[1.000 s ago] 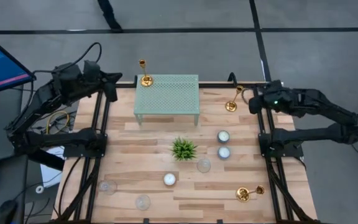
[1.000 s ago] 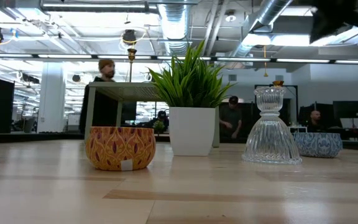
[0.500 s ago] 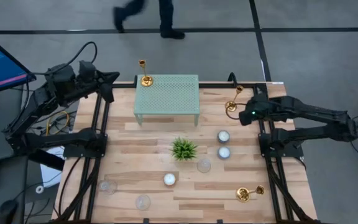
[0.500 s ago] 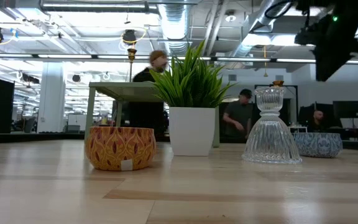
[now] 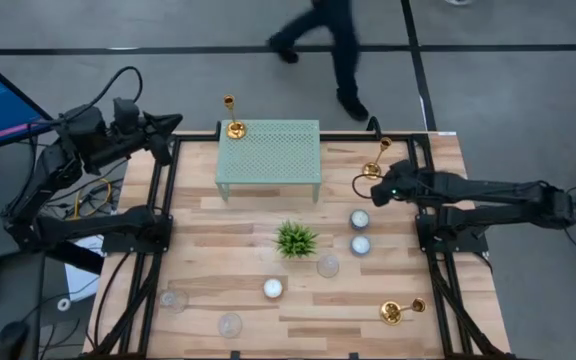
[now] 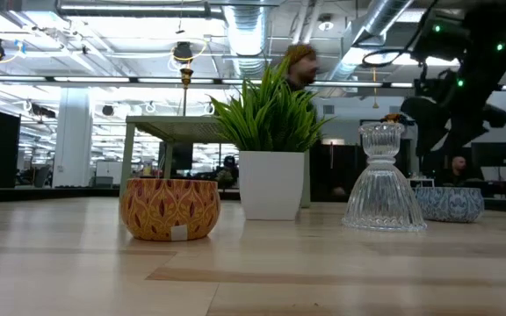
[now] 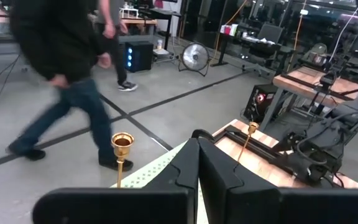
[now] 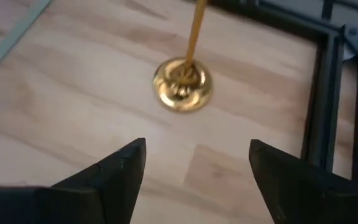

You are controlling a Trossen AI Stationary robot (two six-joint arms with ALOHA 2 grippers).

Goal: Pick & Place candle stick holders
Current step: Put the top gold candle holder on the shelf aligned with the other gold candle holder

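My right claw (image 8: pixel 194 165) wide open, empty, near upright candle stick holder (image 5: pixel 373 160) at worktop (image 5: pixel 248 250) far-right corner; stem vertical, dead ahead between fingers. Left claw (image 7: pixel 197 163) pinched shut, parked.

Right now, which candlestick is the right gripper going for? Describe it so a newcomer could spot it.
Start at the green mesh stand at the table's far edge and look toward the right rail. The gold candlestick stands upright there, just ahead of the open right gripper. Another upright one sits on the stand's left corner; the third stands upright at the near right.
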